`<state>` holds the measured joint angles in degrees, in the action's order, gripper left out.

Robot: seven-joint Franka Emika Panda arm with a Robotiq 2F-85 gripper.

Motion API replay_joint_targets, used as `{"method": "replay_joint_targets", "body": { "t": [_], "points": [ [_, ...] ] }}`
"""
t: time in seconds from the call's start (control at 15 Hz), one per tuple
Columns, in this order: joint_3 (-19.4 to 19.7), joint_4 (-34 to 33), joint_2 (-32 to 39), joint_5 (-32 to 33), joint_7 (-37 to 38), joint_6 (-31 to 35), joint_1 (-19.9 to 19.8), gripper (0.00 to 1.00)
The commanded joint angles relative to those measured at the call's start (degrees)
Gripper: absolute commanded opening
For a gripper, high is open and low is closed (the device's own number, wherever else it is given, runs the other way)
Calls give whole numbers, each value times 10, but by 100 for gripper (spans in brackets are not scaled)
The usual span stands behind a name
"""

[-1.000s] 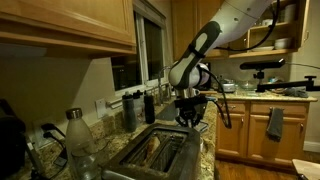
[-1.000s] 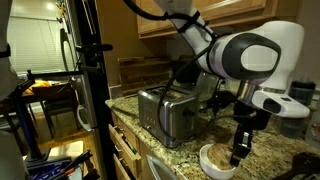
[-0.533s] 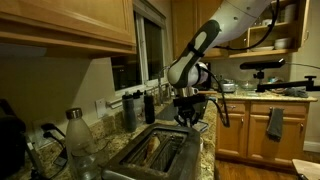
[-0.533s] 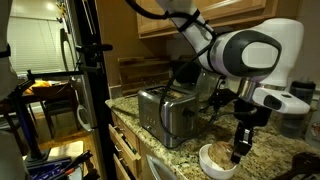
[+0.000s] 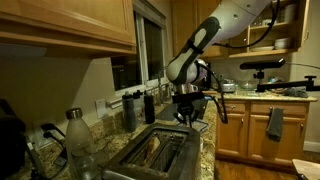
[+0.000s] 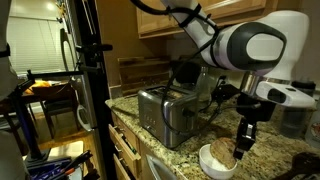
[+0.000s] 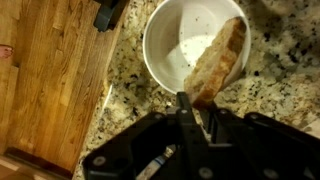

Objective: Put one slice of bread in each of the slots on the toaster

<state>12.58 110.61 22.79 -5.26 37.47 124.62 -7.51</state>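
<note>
One slice [image 5: 152,149] seems already down in the toaster [image 5: 120,160], while the pincer [image 7: 187,108], closed nearly tight, pinches a second slice [image 7: 215,62] by its edge over the bowl [image 7: 160,50], leaving the other slot [image 5: 169,152] to fill.

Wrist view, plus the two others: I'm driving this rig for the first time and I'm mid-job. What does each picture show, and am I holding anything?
You are steering a single robot arm that ends in a two-fingered gripper. The wrist view comes from a camera on the arm's wrist, looking down past the fingers. Below it is a granite counter with a white bowl on it, and a slice of bread leans inside the bowl. The jaws are closed and appear to pinch the near edge of that slice. Both exterior views come from cameras standing in the kitchen. They show the arm reaching down over the counter beside the silver toaster.
</note>
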Motion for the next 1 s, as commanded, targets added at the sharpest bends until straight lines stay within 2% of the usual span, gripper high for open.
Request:
{"method": "replay_joint_targets", "body": {
  "t": [0.0,0.53,0.93],
  "points": [
    [9,8,-27,11,20,-26,8,10],
    [12,28,-93,54,69,-32,23,10],
    [-2,29,-149,108,122,-74,33,10]
  ]
}}
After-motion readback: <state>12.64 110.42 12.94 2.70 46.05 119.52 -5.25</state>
